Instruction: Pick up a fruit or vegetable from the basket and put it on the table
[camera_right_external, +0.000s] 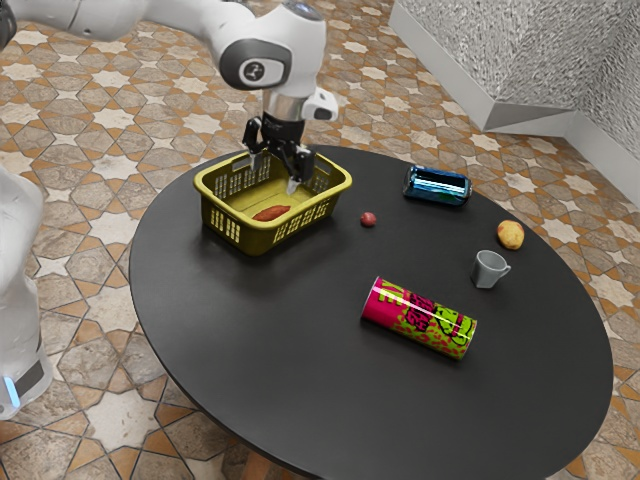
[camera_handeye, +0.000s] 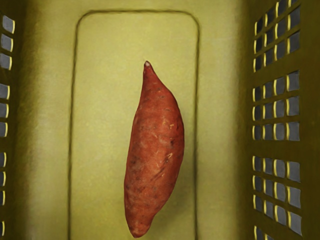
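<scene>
One sweet potato (camera_handeye: 154, 150) is contained in the yellow basket (camera_right_external: 255, 241), laid lengthwise on its floor. Above it, the end effector (camera_right_external: 272, 172) is spread wide, with nothing gripped. For the grasp, a straight descent seems called for, with the fingers set astride the thick middle, across the narrow width, and kept off the slotted walls. The tapered ends are best avoided, as the rounded skin could be rolled or tipped. Once gripped, it should be lifted clear of the rim before being carried to the tabletop (camera_right_external: 250, 340). Whether anything is held in the mug (camera_right_external: 489, 269) cannot be told.
</scene>
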